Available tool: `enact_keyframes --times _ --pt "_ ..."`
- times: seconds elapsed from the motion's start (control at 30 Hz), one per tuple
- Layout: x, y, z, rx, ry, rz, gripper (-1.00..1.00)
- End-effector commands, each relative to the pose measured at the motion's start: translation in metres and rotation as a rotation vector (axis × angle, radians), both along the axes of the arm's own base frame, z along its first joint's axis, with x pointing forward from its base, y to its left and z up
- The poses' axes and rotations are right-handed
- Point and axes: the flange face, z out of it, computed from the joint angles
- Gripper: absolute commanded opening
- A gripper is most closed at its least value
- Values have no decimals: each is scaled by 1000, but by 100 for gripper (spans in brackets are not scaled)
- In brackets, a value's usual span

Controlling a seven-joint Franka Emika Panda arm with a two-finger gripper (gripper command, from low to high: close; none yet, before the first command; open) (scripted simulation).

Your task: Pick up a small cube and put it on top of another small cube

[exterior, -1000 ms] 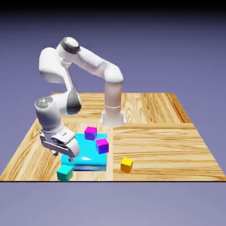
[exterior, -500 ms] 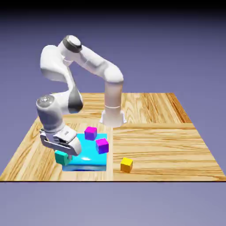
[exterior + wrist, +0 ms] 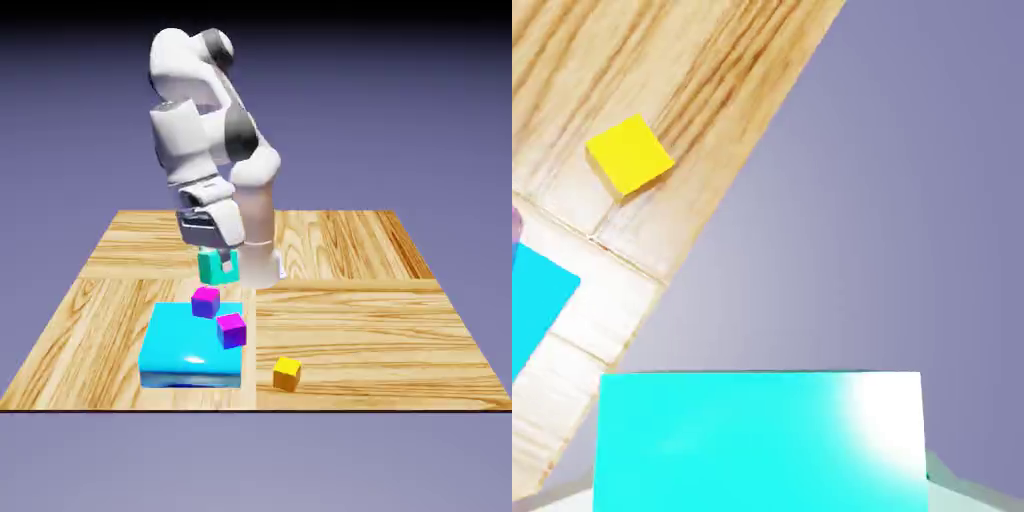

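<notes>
So the gripper [image 3: 218, 266] has the small teal cube [image 3: 212, 265] clamped in midair, right above the magenta cube [image 3: 206, 300] (on the cyan slab [image 3: 180, 350]).

My gripper [image 3: 217, 262] hangs in the air above the table [image 3: 400, 320], with the small cube [image 3: 213, 265] between its fingers. Directly below that cube sits another small cube [image 3: 206, 301], resting on the far edge of the flat slab [image 3: 180, 350]. A second small cube [image 3: 231, 329] lies on the slab too, nearer the camera and toward the exterior view's right of the first. Off the slab, on the table just beside its near right corner, stands a lone cube [image 3: 287, 373]. In the hand view the held cube [image 3: 760, 440] fills the bottom, the lone cube [image 3: 630, 154] lies upper left, and the slab's corner [image 3: 534, 300] shows at the left edge.
</notes>
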Motion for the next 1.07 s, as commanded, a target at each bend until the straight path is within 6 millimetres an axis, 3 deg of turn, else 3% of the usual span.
enact_keyframes --times 0.0,0.17,0.37,0.57,0.63,0.93,0.97,1.03 --pt "-2 11 -2 11 8 -36 -100" --pt "-14 57 -32 53 77 -231 -100" --pt "-34 93 -103 78 201 -508 -100" --pt "-70 102 -195 64 347 -834 -100" --pt "-72 102 -197 63 351 -842 -100" --pt "-67 111 -266 63 351 -842 -100" --pt "-67 111 -266 63 351 -842 100" --pt "-66 110 -257 64 349 -841 100"
